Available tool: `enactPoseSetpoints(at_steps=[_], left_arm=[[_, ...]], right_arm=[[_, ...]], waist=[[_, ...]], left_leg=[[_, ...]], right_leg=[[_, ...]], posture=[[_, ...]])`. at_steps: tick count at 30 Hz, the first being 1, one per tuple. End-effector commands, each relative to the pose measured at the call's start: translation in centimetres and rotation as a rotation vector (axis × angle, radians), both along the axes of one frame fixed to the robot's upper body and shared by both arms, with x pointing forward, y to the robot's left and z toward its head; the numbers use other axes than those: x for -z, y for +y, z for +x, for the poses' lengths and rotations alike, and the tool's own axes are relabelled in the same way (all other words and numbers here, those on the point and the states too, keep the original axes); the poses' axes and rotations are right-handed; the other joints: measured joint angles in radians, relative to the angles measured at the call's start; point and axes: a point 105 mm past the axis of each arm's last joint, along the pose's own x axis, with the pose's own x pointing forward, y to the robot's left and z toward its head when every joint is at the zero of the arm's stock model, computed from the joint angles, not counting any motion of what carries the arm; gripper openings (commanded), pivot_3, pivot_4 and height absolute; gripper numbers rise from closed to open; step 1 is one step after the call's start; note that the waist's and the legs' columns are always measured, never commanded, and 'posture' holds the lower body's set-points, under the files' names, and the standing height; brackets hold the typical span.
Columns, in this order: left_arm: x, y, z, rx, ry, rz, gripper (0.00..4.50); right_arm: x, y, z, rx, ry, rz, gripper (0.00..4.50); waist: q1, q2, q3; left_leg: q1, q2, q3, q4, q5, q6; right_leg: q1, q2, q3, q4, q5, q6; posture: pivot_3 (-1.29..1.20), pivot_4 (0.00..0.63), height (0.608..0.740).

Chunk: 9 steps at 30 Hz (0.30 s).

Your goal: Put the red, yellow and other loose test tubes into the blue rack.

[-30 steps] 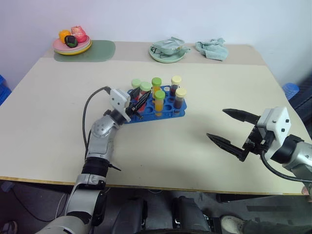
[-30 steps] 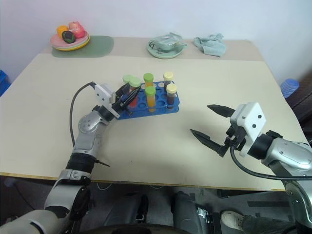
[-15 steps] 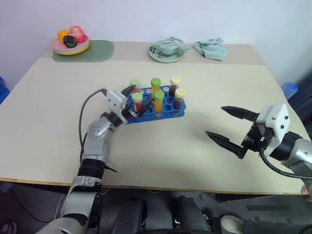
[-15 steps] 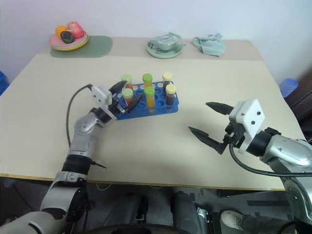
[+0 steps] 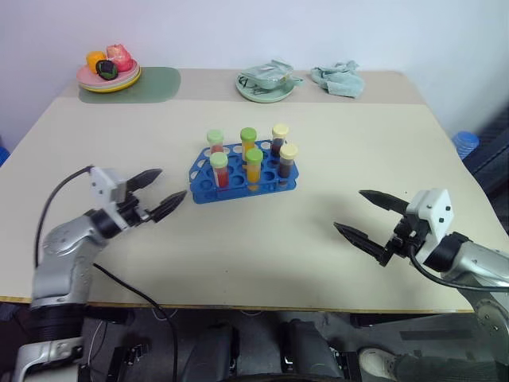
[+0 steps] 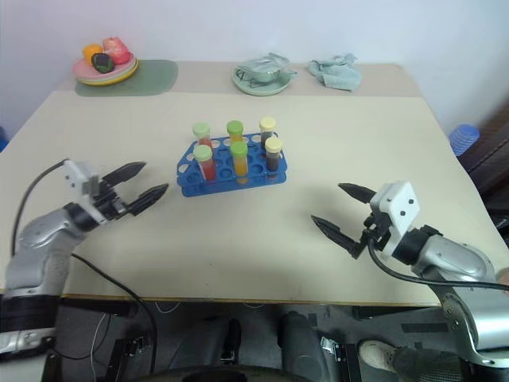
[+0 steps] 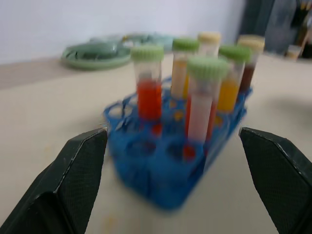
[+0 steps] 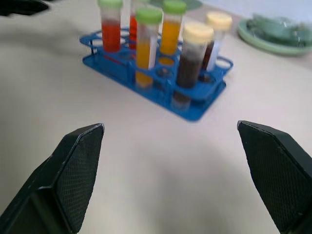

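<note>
Task looks done or nearly so: six capped tubes stand upright in the blue rack (image 5: 242, 169), no loose tube seen on the counter (image 5: 262, 231) near either tool. Tubes by cap and fill: two green caps with red (image 5: 219, 169), two green caps with orange-yellow (image 5: 254, 166), two pale yellow caps with dark brown (image 5: 289, 161). Several rack holes are empty. Left tool (image 5: 156, 193) is wide and holds nothing; rack sits ahead of it and off to its right, apart from its fingers. Right tool (image 5: 367, 218) is wide too, nothing between its fingers; rack is ahead and to its left, well apart. Beyond the rack: plate with toy food (image 5: 109, 70), green dish (image 5: 266, 82), crumpled cloth (image 5: 337, 79), none part of the task. Left to do, my guess: nothing but a check for stray tubes off frame. No brand, label or writing readable on tubes, rack or tools
</note>
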Motion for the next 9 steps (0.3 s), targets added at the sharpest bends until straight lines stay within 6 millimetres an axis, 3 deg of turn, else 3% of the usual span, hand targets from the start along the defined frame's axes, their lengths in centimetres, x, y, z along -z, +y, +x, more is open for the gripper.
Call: enactPoseSetpoints(at_steps=[1,5,9], left_arm=[[-1.7,1.5,-1.3,0.011,-0.039,0.037,4.41],[-1.0,3.7,-2.4,-0.005,0.043,0.076,4.41],[0.3,3.7,-2.8,0.029,0.108,0.092,4.41]], right_arm=[[-1.0,-1.2,-1.0,0.030,-0.044,-0.007,4.50],[-0.4,-3.2,-2.8,0.087,-0.005,-0.024,4.50],[0.2,-4.0,-3.5,0.102,0.018,-0.038,4.50]], waist=[[0.002,0.000,0.000],[0.001,0.000,0.000],[0.001,0.001,0.000]], left_leg=[[0.000,0.000,0.000,0.000,0.000,0.000],[0.000,0.000,0.000,-0.001,-0.001,0.001],[0.001,0.000,0.000,-0.001,-0.001,0.001]], right_leg=[[0.000,0.000,0.000,0.000,0.000,0.000],[0.001,-0.001,0.000,-0.001,0.000,0.000],[0.001,-0.001,0.000,-0.001,0.000,0.000]], posture=[[0.00,0.150,0.740],[0.00,0.150,0.740],[0.00,0.150,0.740]])
